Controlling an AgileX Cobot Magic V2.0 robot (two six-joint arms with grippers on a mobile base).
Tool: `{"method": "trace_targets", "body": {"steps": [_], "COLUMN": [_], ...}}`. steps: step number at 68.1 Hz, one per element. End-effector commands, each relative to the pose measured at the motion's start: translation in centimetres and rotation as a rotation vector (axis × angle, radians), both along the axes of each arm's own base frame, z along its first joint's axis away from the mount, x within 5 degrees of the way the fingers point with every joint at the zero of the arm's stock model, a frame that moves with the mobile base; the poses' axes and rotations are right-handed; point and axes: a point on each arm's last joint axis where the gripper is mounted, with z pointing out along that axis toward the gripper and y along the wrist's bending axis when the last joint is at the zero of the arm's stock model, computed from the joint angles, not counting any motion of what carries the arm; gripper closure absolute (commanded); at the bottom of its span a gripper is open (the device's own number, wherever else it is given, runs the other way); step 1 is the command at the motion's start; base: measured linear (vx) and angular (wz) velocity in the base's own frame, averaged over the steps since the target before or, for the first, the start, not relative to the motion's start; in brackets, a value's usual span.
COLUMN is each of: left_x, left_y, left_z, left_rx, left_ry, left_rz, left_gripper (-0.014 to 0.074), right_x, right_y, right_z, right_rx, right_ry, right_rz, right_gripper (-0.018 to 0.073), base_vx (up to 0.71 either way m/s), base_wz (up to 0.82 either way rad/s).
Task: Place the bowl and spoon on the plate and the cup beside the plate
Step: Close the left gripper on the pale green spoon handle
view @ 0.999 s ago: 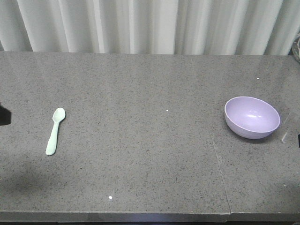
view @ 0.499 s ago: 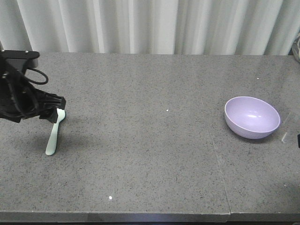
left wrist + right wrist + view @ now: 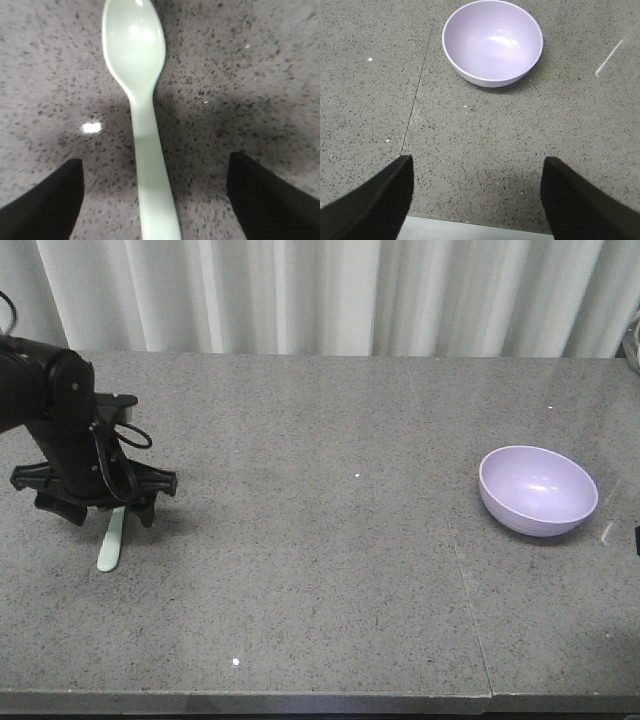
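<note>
The left end effector (image 3: 156, 200) is open, its two dark fingertips standing well apart on either side of the spoon (image 3: 134, 45), neither touching it. The handle runs straight down the gap between them in the wrist view. The spoon lies flat on the desk (image 3: 320, 570) at its left side, scoop away from the near edge. It looks like light, stiff, smooth plastic, so it should lift with little force. Being thin and flat against the stone, though, it could skid or flip if the fingertips close too high. The narrow handle just behind the scoop seems the best place to pinch, across its width and low to the surface. In the front view the left end effector (image 3: 103, 510) points down over the spoon (image 3: 110, 540), hiding the scoop. The arm reaches in from the left edge with the wrist bent steeply downward. The right end effector (image 3: 480, 200) is likewise spread open and holds nothing, hovering short of the bowl (image 3: 492, 42), which sits upright and well apart at the right side of the desk. Neither plate nor cup shows in any view.
</note>
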Motion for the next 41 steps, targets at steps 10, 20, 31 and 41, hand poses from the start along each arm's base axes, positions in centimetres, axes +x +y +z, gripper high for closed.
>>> {"method": "trace_targets", "body": {"steps": [10, 20, 31, 41], "left_x": [0.8, 0.9, 0.9, 0.9], "left_y": [-0.4, -0.6, -0.6, -0.6], "left_z": [0.4, -0.1, -0.1, -0.1], "left_rx": [-0.023, -0.038, -0.043, -0.043], "left_ry": [-0.049, -0.037, -0.038, -0.036], "left_rz": [0.01, 0.015, 0.017, 0.017], "left_gripper": [0.0043, 0.0043, 0.0088, 0.0225], "right_x": [0.3, 0.3, 0.3, 0.3], "right_y": [-0.1, -0.1, -0.1, -0.1], "right_z": [1.4, 1.4, 1.4, 1.4], "right_rx": [-0.002, -0.002, -0.002, -0.002], "right_ry": [-0.093, -0.093, -0.093, -0.091], "right_rz": [-0.002, -0.002, -0.002, -0.002], "right_gripper": [0.0035, 0.0035, 0.0035, 0.0035], "base_vx": [0.0, 0.0, 0.0, 0.0], "base_wz": [0.0, 0.0, 0.0, 0.0]}}
